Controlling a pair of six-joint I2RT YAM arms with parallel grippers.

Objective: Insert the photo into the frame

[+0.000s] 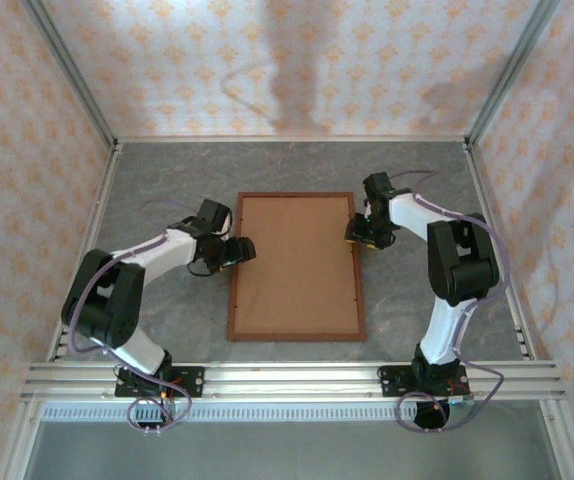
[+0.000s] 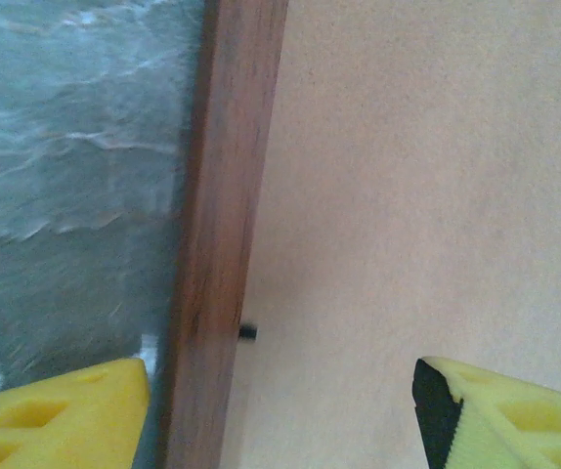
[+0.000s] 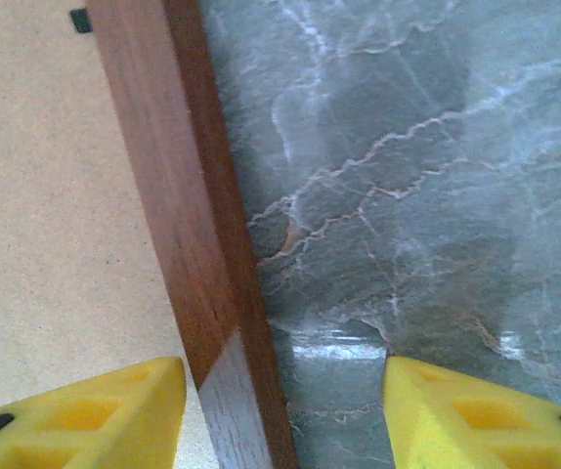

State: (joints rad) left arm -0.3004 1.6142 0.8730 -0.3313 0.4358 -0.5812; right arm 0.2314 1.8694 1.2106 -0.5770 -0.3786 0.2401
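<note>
The left gripper point(image 1: 244, 250) is spread open astride the left rail of the frame point(image 1: 232, 295), one finger over the grey marbled table point(image 1: 167, 180) outward, the other over the brown backing board point(image 1: 297, 265) inward. The right gripper point(image 1: 355, 234) is likewise open astride the right rail, with bare table stretching outward of it. The board lies inside the frame, filling it rail to rail.
</note>
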